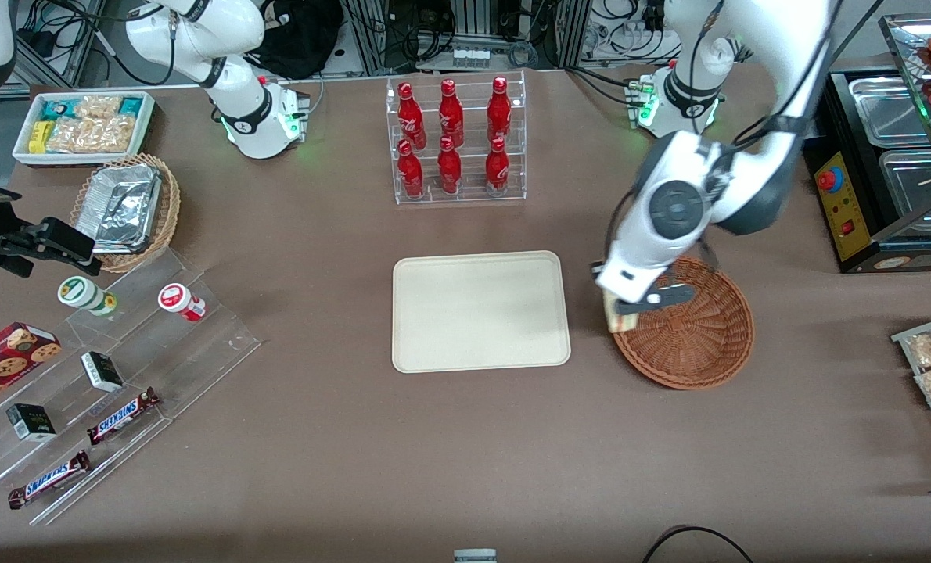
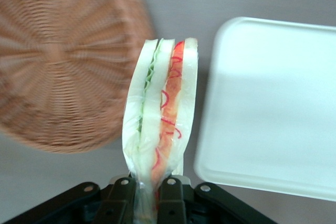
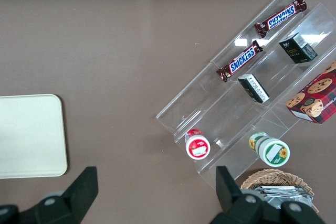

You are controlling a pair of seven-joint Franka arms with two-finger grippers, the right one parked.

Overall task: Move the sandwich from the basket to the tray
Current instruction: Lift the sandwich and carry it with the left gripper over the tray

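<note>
Jaws of the gripper (image 2: 148, 192) are clamped on the sandwich (image 2: 160, 114), held in the air above the basket (image 1: 696, 328) rim nearest the tray (image 1: 481, 310).

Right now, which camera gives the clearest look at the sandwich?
The left wrist view: the sandwich fills it, its green and red-orange filling layers plain, pinched in the gripper between the basket and the tray. The front view shows only a pale sliver under the arm. The right wrist view does not show it.
</note>
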